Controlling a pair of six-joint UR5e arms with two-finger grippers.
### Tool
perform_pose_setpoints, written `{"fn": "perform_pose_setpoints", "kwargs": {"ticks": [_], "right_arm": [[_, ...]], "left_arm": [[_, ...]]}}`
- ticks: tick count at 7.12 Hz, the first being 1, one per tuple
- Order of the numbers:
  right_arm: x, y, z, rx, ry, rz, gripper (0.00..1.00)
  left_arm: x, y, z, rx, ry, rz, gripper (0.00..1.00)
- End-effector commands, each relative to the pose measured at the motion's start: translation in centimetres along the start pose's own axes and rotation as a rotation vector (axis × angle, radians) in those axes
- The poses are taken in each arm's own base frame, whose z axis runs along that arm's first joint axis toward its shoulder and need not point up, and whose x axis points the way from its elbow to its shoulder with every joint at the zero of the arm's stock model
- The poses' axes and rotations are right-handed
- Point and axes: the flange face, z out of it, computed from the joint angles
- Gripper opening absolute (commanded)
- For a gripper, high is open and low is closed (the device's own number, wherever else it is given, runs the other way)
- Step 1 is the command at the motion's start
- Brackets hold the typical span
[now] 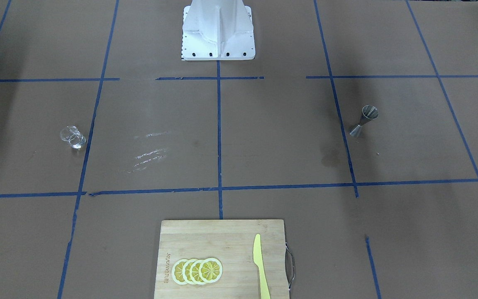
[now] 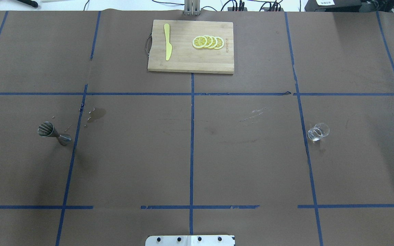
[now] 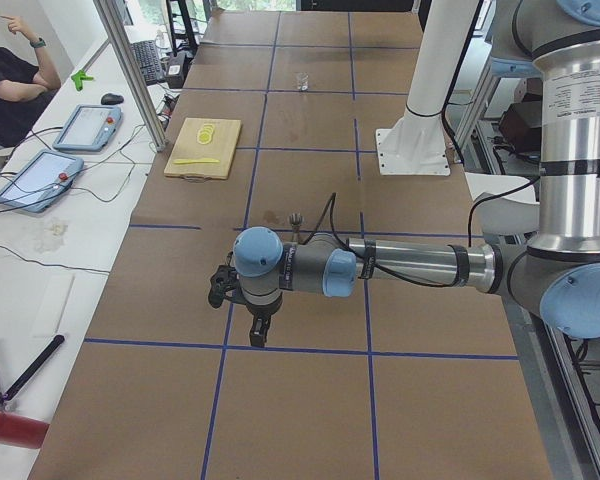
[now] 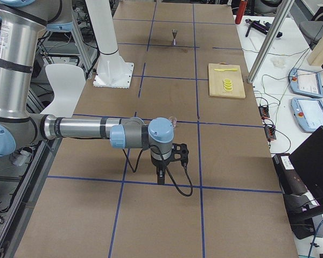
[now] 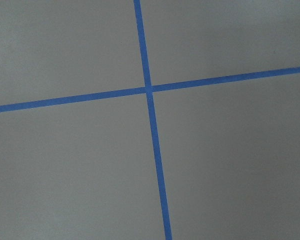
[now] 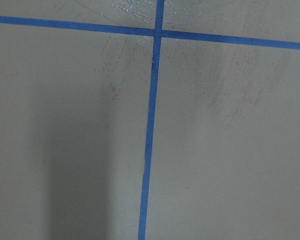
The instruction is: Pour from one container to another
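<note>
From my end the clear cup sits upright on the right half of the table and the steel jigger far off on the left, while the left gripper and right gripper hang over bare paper, and I can't tell how wide either one's jaws are.

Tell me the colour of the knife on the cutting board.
The knife is pale yellow, clearest in the exterior front-facing view.
</note>
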Motion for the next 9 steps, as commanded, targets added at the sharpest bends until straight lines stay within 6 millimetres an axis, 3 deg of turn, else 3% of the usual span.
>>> {"fn": "perform_pose_setpoints", "kwargs": {"ticks": [1, 4, 7, 9], "right_arm": [[-0.2, -0.2, -0.2, 0.007, -0.001, -0.006, 1.00], [-0.4, -0.5, -0.2, 0.007, -0.001, -0.004, 1.00], [-4.0, -4.7, -4.3, 0.166, 0.001, -0.137, 1.00], [-4.2, -4.9, -4.6, 0.219, 0.004, -0.186, 1.00]], "left_arm": [[0.1, 0.0, 0.0, 0.003, 0.006, 0.009, 1.00], [1.1, -0.6, -0.7, 0.054, -0.004, 0.078, 1.00], [2.1, -1.2, -1.4, 0.149, -0.006, 0.183, 1.00], [2.2, -3.0, -1.5, 0.160, -0.001, 0.187, 1.00]]}}
